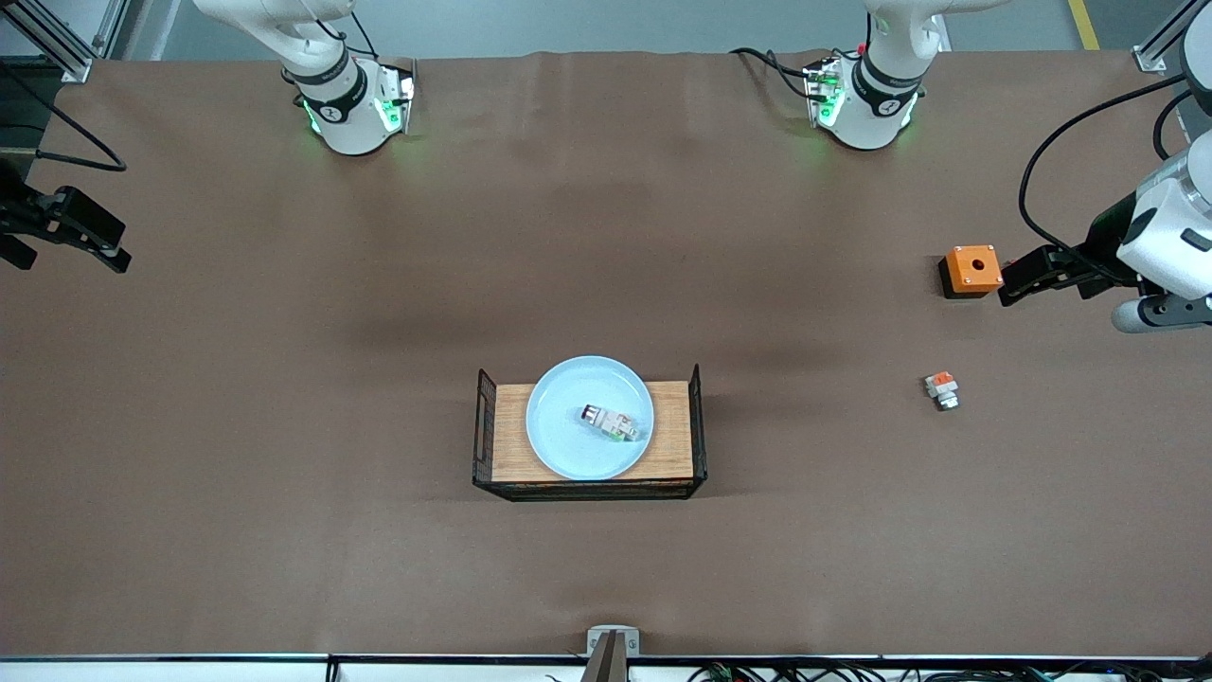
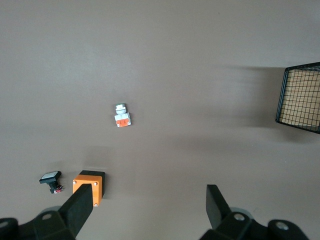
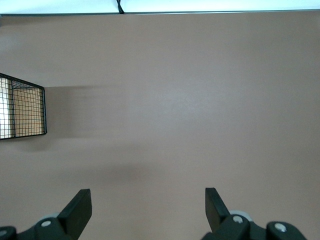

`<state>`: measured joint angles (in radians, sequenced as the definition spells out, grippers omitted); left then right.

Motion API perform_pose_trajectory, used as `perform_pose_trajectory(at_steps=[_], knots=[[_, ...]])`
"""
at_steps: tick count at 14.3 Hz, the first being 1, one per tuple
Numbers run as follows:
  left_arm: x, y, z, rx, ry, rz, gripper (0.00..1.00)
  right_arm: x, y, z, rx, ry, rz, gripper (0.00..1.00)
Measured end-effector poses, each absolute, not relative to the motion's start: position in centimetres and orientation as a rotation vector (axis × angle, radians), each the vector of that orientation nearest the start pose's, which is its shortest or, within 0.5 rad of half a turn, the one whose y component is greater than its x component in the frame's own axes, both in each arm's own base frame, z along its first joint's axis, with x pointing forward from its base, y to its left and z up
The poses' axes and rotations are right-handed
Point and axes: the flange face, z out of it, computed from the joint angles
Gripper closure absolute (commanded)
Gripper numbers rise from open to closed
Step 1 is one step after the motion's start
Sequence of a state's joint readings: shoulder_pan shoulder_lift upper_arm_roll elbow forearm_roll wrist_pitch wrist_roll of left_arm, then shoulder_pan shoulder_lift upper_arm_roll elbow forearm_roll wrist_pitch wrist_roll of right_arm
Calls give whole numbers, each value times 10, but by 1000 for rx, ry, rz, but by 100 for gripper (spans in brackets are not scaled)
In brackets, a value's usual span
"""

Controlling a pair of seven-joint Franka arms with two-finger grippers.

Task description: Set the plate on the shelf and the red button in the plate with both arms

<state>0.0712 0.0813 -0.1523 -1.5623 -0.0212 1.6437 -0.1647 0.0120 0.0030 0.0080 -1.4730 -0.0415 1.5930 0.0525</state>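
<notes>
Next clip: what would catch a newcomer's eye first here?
Mid-table, the pale-blue plate sits on a wooden tray, with the red button lying on it. Toward the left arm's end, the open left pincer is beside an orange box; the open right pincer waits at the other end.

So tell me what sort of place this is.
Probably a robotics lab or test bench: two robot arm bases bolted to a wide brown-covered table, aluminium framing at the corners, and a staged wooden tray holding a pale-blue plate.
</notes>
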Motion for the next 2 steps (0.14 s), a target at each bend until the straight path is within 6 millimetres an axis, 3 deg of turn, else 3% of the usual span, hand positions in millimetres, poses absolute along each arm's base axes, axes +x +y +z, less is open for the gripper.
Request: perform_pose_trajectory(at_steps=[2], knots=[[583, -46, 589, -3172, -136, 6, 0, 558, 6, 671, -3173, 56, -188, 0]])
